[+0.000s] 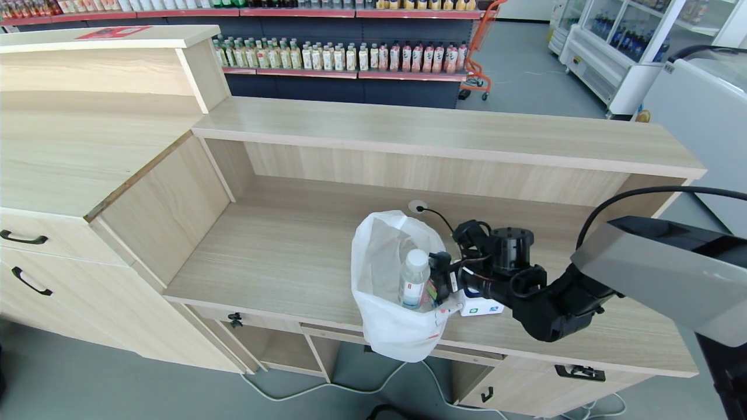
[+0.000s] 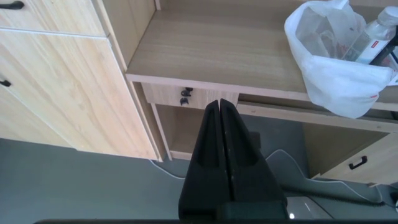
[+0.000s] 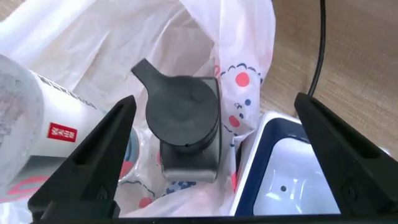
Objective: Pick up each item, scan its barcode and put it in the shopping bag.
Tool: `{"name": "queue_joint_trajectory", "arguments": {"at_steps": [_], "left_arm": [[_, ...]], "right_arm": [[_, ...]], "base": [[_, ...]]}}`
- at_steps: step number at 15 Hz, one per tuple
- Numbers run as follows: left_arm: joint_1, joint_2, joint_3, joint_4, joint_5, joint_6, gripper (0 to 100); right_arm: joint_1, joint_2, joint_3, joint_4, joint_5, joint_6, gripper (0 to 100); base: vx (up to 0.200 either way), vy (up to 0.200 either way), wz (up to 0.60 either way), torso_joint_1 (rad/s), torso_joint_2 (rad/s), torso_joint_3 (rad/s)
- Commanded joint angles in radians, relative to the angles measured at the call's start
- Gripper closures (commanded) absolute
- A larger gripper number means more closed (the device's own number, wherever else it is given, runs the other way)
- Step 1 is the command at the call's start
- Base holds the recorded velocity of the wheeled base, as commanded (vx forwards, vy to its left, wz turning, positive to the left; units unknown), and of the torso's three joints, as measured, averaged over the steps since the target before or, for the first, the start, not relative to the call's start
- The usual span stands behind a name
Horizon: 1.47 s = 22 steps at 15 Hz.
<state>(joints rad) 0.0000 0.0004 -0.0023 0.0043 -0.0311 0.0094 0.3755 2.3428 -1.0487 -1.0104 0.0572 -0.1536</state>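
Our right claw (image 3: 214, 106) stands spread wide over the mouth of the bag (image 1: 385, 329), and its black wedge-shaped fingers (image 3: 93, 162) grip nothing. Between them, down in the bag, lies a grey boxy item (image 3: 186, 130) with a round matt black cap; as far as we can see, neither finger touches it. Just beside one finger leans a clear plastic bottle (image 1: 414, 280) with a white cap and a red label. The bag is thin, crinkled white film. Outside the other finger, just beside the bag, a glossy white-and-blue box (image 1: 481, 304) sits on the pale wood-grain counter (image 1: 280, 256). Our left claw (image 2: 219, 106) is pressed fully closed and empty, well apart from the bag.
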Motion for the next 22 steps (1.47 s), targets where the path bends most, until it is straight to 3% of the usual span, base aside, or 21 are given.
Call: {"name": "queue_joint_trajectory", "arguments": {"at_steps": [1,4,7,12,15,18,22], "left_arm": [[0.0,0.001,0.001,0.0,0.0,0.0,100],[0.0,0.001,0.001,0.0,-0.001,0.0,100],[0.0,0.001,0.001,-0.001,0.0,0.0,100],[0.0,0.001,-0.001,-0.001,0.0,0.0,100],[0.0,0.001,0.001,0.0,0.0,0.0,100],[0.0,0.001,-0.001,0.0,0.0,0.0,100],[0.0,0.0,0.001,0.0,0.0,0.0,100]], "right_arm": [[-0.012,-0.089,0.018,0.007,0.006,0.012,0],[-0.033,-0.221,0.087,0.019,0.042,0.043,0],[-0.119,-0.494,0.205,0.135,0.046,0.055,0],[-0.311,-1.09,0.539,0.357,0.046,0.055,0],[-0.331,-1.465,0.69,0.628,0.041,0.059,0],[-0.305,-1.777,0.859,0.762,-0.037,0.063,0],[-0.322,-2.093,0.943,1.007,-0.097,0.063,0]], "base": [[0.0,0.0,0.0,0.0,0.0,0.0],[0.0,0.0,0.0,0.0,0.0,0.0],[0.0,0.0,0.0,0.0,0.0,0.0],[0.0,0.0,0.0,0.0,0.0,0.0],[0.0,0.0,0.0,0.0,0.0,0.0],[0.0,0.0,0.0,0.0,0.0,0.0],[0.0,0.0,0.0,0.0,0.0,0.0]]}}
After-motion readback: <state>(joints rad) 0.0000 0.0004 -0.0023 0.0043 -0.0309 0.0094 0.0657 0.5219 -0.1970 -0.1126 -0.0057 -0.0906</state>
